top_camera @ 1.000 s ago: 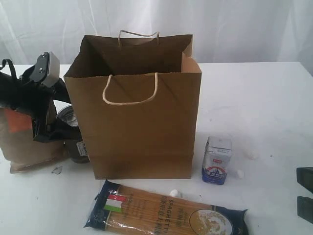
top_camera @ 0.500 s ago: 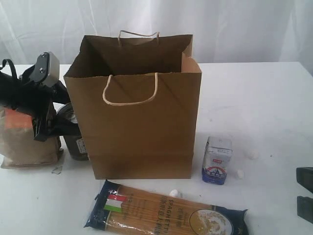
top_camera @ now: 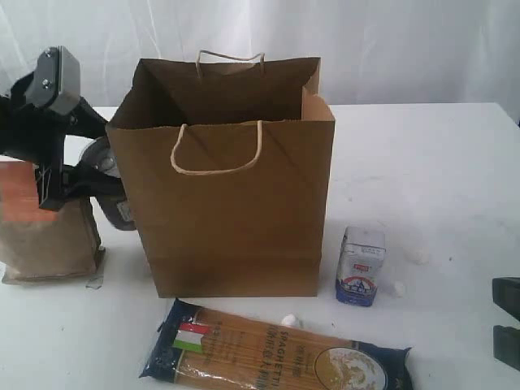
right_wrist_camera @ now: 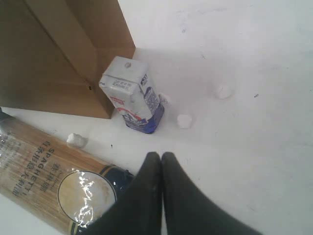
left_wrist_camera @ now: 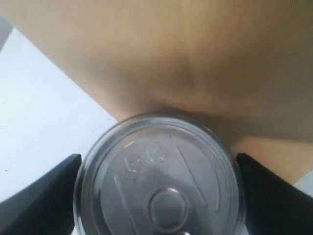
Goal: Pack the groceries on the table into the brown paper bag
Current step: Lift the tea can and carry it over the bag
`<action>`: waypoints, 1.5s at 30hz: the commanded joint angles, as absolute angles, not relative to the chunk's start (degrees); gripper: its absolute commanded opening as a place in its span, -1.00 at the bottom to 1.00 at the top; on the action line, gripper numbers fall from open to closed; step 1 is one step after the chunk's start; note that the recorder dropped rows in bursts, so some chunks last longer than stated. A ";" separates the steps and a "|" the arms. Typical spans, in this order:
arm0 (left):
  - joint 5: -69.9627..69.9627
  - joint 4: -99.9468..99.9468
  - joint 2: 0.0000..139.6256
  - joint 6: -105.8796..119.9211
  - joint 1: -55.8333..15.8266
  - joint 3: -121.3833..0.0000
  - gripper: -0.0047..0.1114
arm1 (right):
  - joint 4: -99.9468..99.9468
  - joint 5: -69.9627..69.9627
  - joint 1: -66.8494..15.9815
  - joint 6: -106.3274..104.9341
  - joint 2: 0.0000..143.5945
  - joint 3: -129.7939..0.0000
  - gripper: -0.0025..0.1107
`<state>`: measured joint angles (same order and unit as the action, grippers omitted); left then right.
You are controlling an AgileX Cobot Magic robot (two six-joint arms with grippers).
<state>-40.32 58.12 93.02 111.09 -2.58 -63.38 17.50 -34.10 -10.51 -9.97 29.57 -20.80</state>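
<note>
White table (top_camera: pixel 439 162). Holds dark can (left_wrist_camera: pixel 159 176) in left gripper (top_camera: pixel 96 183), just beside brown paper bag (top_camera: pixel 236 211); might bump and tip it. Right gripper (right_wrist_camera: pixel 156 159) closed, empty.

Bright, even light nearly bleaches the white worktop (top_camera: pixel 422 162); the brown paper bag (top_camera: pixel 236 203) throws only a faint shadow. Close in, the dark can (left_wrist_camera: pixel 159 181) looks soft and blurred.

Shows right gripper (right_wrist_camera: pixel 161 156) pressed together, white-blue carton (right_wrist_camera: pixel 131 95) upright beside brown paper bag (right_wrist_camera: pixel 49 58), spaghetti packet (right_wrist_camera: pixel 39 166) lying near.
</note>
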 commanded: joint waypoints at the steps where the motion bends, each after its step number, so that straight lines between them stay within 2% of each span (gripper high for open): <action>1: -41.75 61.48 87.28 110.05 -2.45 -63.39 -0.92 | 17.49 -33.87 -10.26 -10.21 29.67 -20.62 -0.96; 6: -40.44 61.48 82.86 109.56 -2.45 -63.39 -0.92 | 17.49 -33.87 -10.26 -10.21 29.67 -20.62 -0.96; 12: -30.68 61.87 77.12 108.46 -2.45 -63.39 -0.92 | 17.49 -33.87 -10.26 -10.21 29.67 -20.62 -0.96; 19: -25.29 83.50 71.98 106.43 -2.45 -63.39 -0.92 | 17.49 -33.87 -10.26 -10.21 29.67 -20.62 -0.96; 24: -35.91 99.95 71.80 106.83 -2.45 -63.39 -0.92 | 17.49 -33.87 -10.26 -10.21 29.67 -20.62 -0.96; 29: -48.68 99.95 71.80 106.83 -2.45 -63.77 -0.92 | 17.49 -33.87 -10.26 -10.21 29.67 -20.62 -0.96; 41: -62.50 99.95 73.39 106.83 -2.45 -63.77 -0.92 | 17.49 -33.87 -10.26 -10.21 29.67 -20.62 -0.96; 45: -62.24 99.95 75.44 106.83 -3.07 -63.77 -0.92 | 17.49 -33.87 -10.26 -10.21 29.67 -20.62 -0.96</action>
